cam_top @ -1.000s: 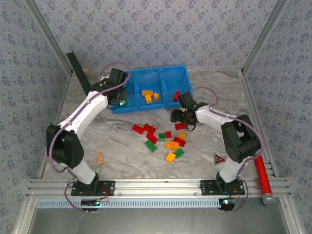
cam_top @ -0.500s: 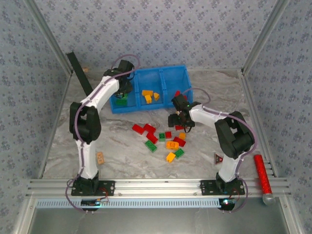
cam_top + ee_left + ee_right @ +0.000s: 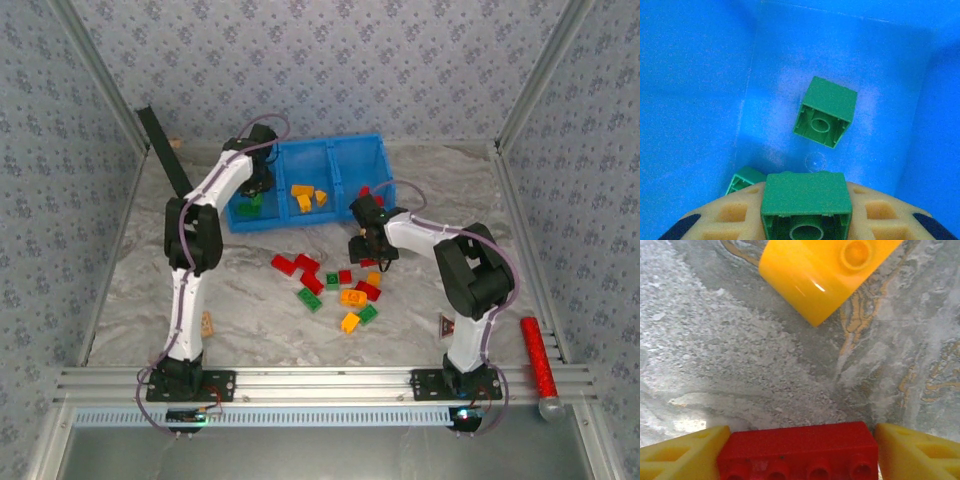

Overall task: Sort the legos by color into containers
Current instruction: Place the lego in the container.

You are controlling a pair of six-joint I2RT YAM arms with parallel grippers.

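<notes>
My left gripper (image 3: pixel 252 198) hangs inside the left compartment of the blue bin (image 3: pixel 330 148), shut on a green brick (image 3: pixel 805 202) held between its tan fingers (image 3: pixel 725 217). Below it, two more green bricks (image 3: pixel 826 111) lie on that compartment's floor. Orange bricks (image 3: pixel 305 194) lie in the middle compartment and two red ones (image 3: pixel 363 192) in the right. My right gripper (image 3: pixel 368 248) is down at the table, its yellow fingers (image 3: pixel 680 455) closed on the two ends of a long red brick (image 3: pixel 797 447). An orange-yellow brick (image 3: pixel 825 270) lies just beyond it. Several loose legos (image 3: pixel 330 282) sit mid-table.
A tan flat tile (image 3: pixel 205 322) lies near the left arm's base, and a red-edged triangular sign (image 3: pixel 449 325) by the right arm's base. A red cylinder (image 3: pixel 536 355) rests at the right edge. A black bar (image 3: pixel 160 148) leans at the back left.
My left arm has swung further over the bin's left compartment with the green brick. My right gripper has settled onto the red brick and its jaws have narrowed around it.
</notes>
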